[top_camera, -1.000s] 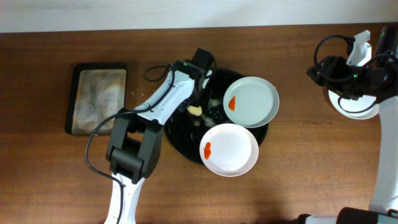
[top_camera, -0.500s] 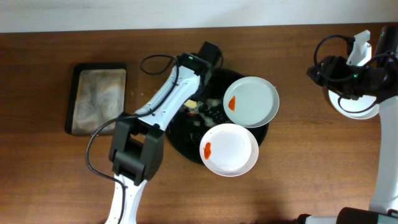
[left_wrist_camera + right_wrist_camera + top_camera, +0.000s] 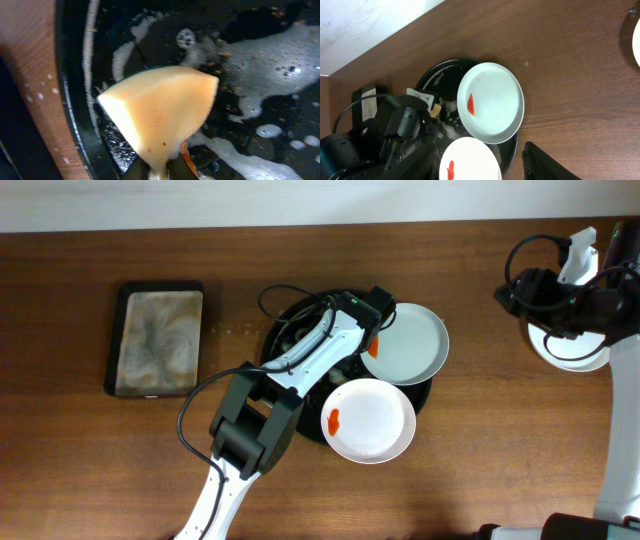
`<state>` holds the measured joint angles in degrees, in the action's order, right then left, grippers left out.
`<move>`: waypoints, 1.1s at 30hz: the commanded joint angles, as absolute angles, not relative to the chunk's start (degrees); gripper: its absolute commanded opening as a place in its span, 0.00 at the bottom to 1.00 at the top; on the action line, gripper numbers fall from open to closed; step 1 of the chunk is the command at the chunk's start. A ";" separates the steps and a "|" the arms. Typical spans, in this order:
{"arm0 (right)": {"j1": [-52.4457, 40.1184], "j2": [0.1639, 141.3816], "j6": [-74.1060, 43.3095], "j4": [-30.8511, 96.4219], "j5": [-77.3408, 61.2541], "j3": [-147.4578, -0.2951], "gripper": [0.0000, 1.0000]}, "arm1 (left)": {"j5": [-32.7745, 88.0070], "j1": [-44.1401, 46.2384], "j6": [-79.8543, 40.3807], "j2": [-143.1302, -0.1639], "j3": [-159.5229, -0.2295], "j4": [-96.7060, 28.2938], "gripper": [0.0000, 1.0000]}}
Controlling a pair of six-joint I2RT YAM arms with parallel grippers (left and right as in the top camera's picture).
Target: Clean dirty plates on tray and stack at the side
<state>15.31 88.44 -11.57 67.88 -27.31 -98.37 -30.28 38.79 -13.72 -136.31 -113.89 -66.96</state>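
The left gripper (image 3: 160,173) is clenching the yellow sponge (image 3: 160,110) over the foamy tray (image 3: 439,73), so the wiping step is going on; next it is needing to let go of the sponge in the tray; for the right gripper (image 3: 547,162) I cannot tell

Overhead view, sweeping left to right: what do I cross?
Rectangular tray → black tray, left rim → left gripper holding the sponge → mint plate → right arm above a white plate.

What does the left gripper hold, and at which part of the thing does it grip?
The left gripper holds a yellow sponge, pinched at its narrow lower end, above the foamy black tray.
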 commanded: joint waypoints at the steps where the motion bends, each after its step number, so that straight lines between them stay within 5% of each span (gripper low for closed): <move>1: 14.85 88.12 -10.92 67.72 -27.00 -98.70 0.56 | -33.41 40.07 -15.42 -136.40 -114.45 -66.76 0.22; 10: 14.85 88.12 -10.92 67.29 -27.33 -98.70 0.56 | -28.29 45.34 -15.40 -136.40 -114.45 -66.15 0.25; 16: 14.85 88.12 -10.92 66.89 -28.08 -98.70 0.56 | -28.16 45.69 -15.40 -136.35 -115.70 -67.29 0.42; 20: 14.85 88.12 -10.94 66.67 -28.10 -98.70 0.56 | -25.12 45.56 -15.46 -136.27 -122.98 -71.68 0.43; 33: 14.85 88.12 -10.94 66.72 -28.08 -98.70 0.57 | 2.55 31.64 -15.90 -137.49 -129.05 -75.20 0.49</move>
